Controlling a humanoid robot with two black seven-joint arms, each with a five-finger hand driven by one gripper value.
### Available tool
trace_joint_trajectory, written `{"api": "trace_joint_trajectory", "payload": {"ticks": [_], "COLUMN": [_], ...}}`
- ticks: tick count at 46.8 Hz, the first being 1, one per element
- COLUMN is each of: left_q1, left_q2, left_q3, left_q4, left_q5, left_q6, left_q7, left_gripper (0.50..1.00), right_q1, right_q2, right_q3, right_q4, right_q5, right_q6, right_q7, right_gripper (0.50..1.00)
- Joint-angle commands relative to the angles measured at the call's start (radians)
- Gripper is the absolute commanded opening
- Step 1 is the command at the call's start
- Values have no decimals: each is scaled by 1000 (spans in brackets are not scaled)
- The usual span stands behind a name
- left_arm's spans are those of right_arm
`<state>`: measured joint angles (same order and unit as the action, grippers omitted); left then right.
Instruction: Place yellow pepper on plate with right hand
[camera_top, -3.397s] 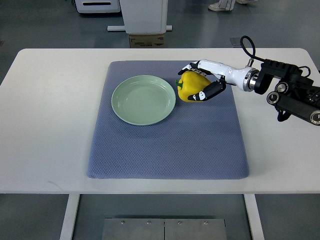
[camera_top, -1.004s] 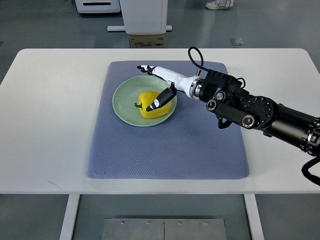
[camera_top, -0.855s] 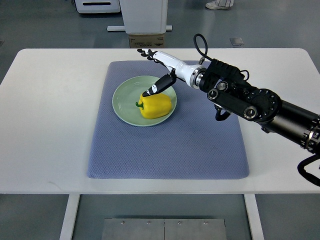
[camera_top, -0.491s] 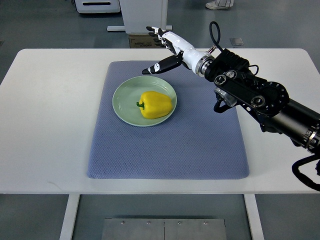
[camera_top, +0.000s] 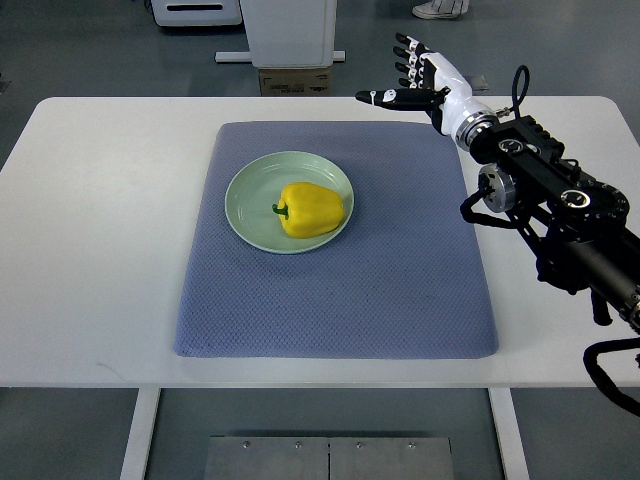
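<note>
The yellow pepper (camera_top: 312, 208) lies on its side on the pale green plate (camera_top: 248, 190), green stem pointing left. The plate rests on the upper left part of the blue-grey mat (camera_top: 340, 300). My right hand (camera_top: 410, 78) is raised high at the table's far edge, well to the upper right of the plate. Its fingers are spread and it holds nothing. Its black arm (camera_top: 560, 210) runs down the right side. The left arm does not show.
The white table (camera_top: 100, 230) lies bare around the mat. Beyond its far edge stand a white pedestal (camera_top: 290, 30) and a cardboard box (camera_top: 293, 80) on the floor. A person's shoe (camera_top: 440, 9) shows at the top.
The right hand carried the pepper onto the plate, let go of it, then lifted and pulled back up and to the right. The pepper stays on the plate.
</note>
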<state>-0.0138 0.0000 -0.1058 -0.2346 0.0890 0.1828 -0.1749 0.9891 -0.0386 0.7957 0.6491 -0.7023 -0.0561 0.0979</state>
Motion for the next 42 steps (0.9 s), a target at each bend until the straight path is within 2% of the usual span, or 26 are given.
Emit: {"api": "trace_joint_trajectory", "payload": {"ticks": [1, 19, 42], "left_q1": [0, 0, 0], "left_q2": [0, 0, 0], "left_q3": [0, 0, 0], "left_q4": [0, 0, 0], "left_q5": [0, 0, 0], "left_q6": [0, 0, 0], "left_q7": [0, 0, 0], "left_gripper": [1000, 1000, 1000], "right_q1": [-35, -144, -181], "right_q2": [0, 3, 0], "right_q3": [86, 304, 313], "right_q4": [-8, -5, -2], "right_q5": [0, 4, 63], "right_q6": [1, 2, 2], "right_q7": [0, 0, 5], "right_gripper": [991, 998, 1000]}}
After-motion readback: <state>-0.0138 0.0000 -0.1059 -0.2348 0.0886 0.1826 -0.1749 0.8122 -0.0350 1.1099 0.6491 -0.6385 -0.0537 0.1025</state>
